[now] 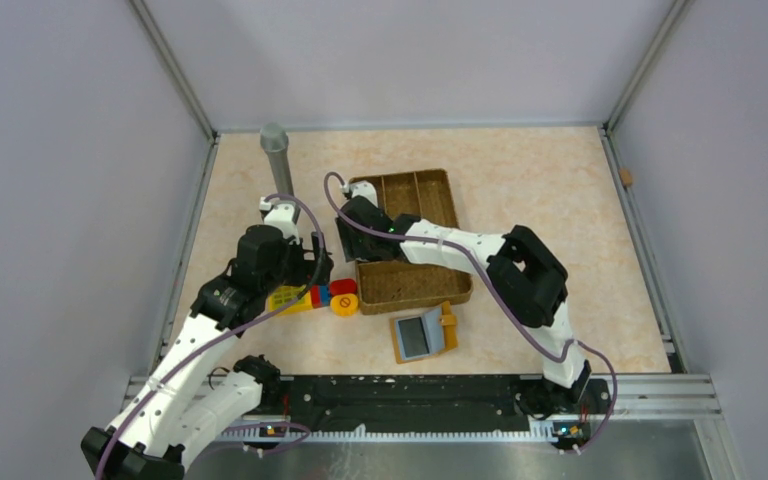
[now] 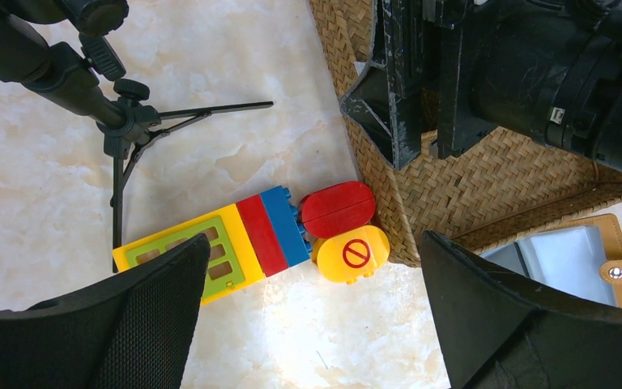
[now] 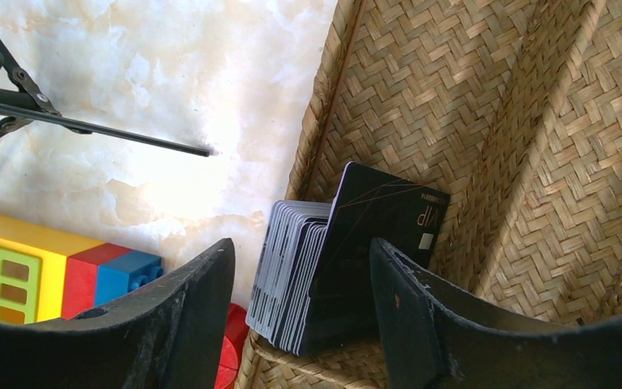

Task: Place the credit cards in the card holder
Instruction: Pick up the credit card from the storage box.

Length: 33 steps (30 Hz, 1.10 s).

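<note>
You have the divided tray point(image 1: 430, 200) lying mid-bench point(image 1: 540, 190). Before its near edge, toward the right, the card holder point(image 1: 423, 333) lies open and flat, just beside the tray. At the tray's near left corner a row of toy blocks point(image 1: 312, 298) runs off to the left, its right end touching the tray wall. Behind and left of the tray a post point(image 1: 278, 160) stands on tripod legs point(image 2: 202, 112). In the tray's leftmost compartment the stack of cards point(image 3: 316, 267) stands on edge by the left wall. Your right gripper point(image 3: 301, 243) is over that stack, with one of its fingers point(image 3: 186, 324) on either side. Your left gripper point(image 2: 314, 243) is above the blocks.
</note>
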Motion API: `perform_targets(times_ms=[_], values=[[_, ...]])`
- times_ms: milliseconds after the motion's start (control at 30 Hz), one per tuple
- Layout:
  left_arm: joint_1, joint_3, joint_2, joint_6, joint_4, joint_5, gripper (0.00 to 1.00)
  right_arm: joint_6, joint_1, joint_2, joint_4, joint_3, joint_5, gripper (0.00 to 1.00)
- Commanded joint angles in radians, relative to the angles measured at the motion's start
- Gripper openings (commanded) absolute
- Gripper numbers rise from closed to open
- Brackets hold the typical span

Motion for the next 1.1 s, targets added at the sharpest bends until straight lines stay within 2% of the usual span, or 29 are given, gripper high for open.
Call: perform_targets(times_ms=[0, 533, 800, 1000, 1067], values=[[0.005, -0.008, -0.001, 0.017, 0.038, 0.012, 0.99, -0.011, 0.032, -0.054, 0.009, 0.042, 0.01, 0.6], [0.005, -0.008, 0.0, 0.017, 0.038, 0.015, 0.99, -0.023, 0.055, -0.075, -0.022, 0.072, 0.033, 0.57], [0.005, -0.009, -0.003, 0.017, 0.037, 0.015, 0.99, -0.02, 0.056, -0.071, -0.031, 0.076, 0.042, 0.48], [0.006, -0.008, -0.004, 0.017, 0.038, 0.015, 0.99, -0.02, 0.055, -0.081, -0.03, 0.069, 0.068, 0.5], [0.005, -0.008, -0.005, 0.017, 0.038, 0.015, 0.99, -0.02, 0.055, -0.085, -0.023, 0.064, 0.073, 0.46]])
